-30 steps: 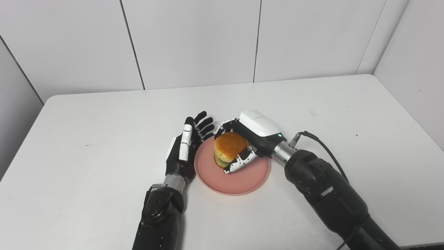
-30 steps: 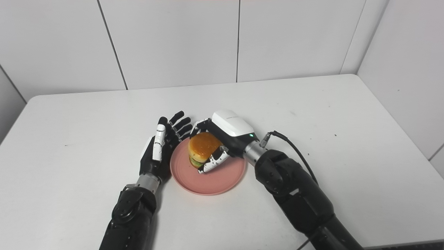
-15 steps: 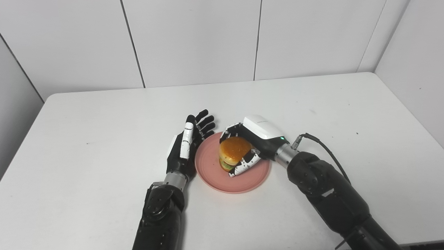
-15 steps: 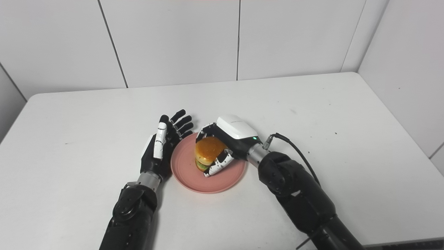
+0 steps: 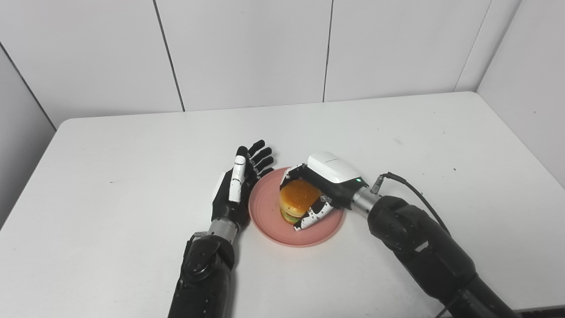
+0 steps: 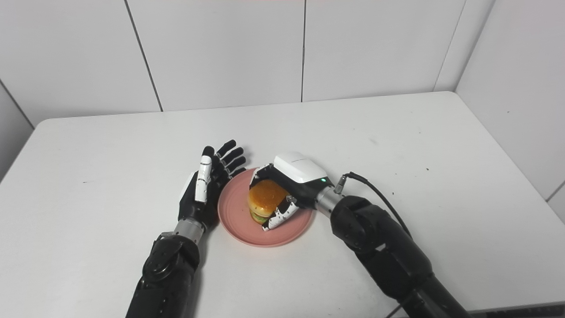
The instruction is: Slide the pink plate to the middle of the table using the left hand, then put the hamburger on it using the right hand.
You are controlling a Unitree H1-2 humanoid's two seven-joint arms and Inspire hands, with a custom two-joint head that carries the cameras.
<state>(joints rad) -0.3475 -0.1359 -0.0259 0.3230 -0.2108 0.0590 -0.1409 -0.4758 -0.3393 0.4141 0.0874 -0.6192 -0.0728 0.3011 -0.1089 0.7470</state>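
The pink plate (image 5: 269, 221) lies near the middle of the white table (image 5: 132, 150). A hamburger (image 5: 298, 199) with an orange bun stands over the plate's centre, its base at or just above the plate. My right hand (image 5: 324, 185) is shut on the hamburger, fingers behind it and thumb in front. Open with its fingers spread and edge-on to the table, my left hand (image 5: 236, 187) stands against the plate's left rim.
White wall panels rise behind the table's far edge and along the right side. A black cable (image 5: 412, 187) loops from the right wrist. The table's front edge runs close under both forearms.
My right hand has come down and slightly right with the hamburger, bringing it lower over the plate's centre. The left hand has stayed in place. The camera shifted slightly at first.
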